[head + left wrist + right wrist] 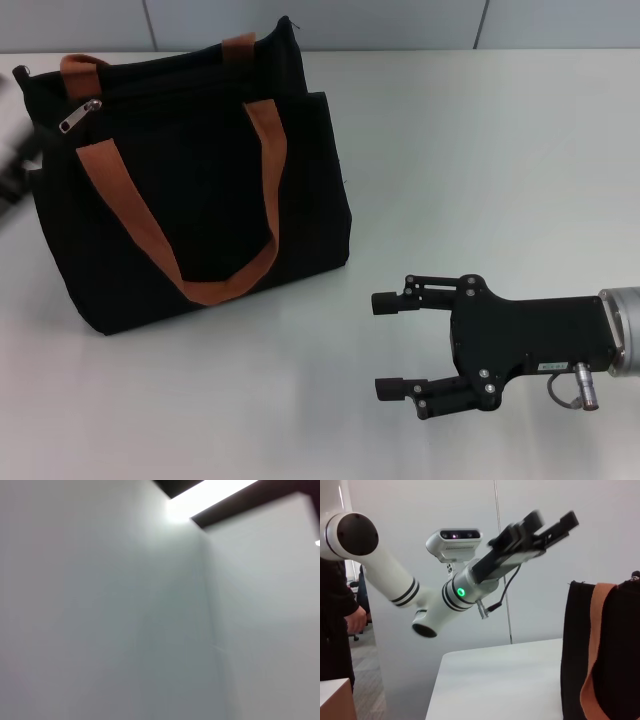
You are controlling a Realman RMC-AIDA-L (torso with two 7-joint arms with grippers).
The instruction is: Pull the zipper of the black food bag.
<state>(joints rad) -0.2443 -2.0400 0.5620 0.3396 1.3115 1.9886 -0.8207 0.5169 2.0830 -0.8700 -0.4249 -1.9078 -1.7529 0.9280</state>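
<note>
Zipper [79,116] first: its silver pull lies at the left end of the bag [190,190], hanging slack against the black cloth just under the rim, beside where one orange strap [150,235] starts down the side. With the pull at that end, I judge the track closed or nearly so, leaving the whole rim to run. The bag stands upright on the worktop [480,160], far left of the robot, its near strap drooping in a loop across the front and clear of the pull, so nothing covers the tab.

Right claw [392,345] hovers low over the bare worktop, well apart from the bag and to its right, fingers spread wide and holding nothing, pointing toward the bag. It looks parked or waiting, too far off to brace the cloth.

Left claw [547,522] is raised high in the air, seen from the right wrist, tilted upward with its fingers parted and empty. Its own camera sees only wall and a bright ceiling light. Being on the pull's side, it seems the likelier one to come down for the tab.
</note>
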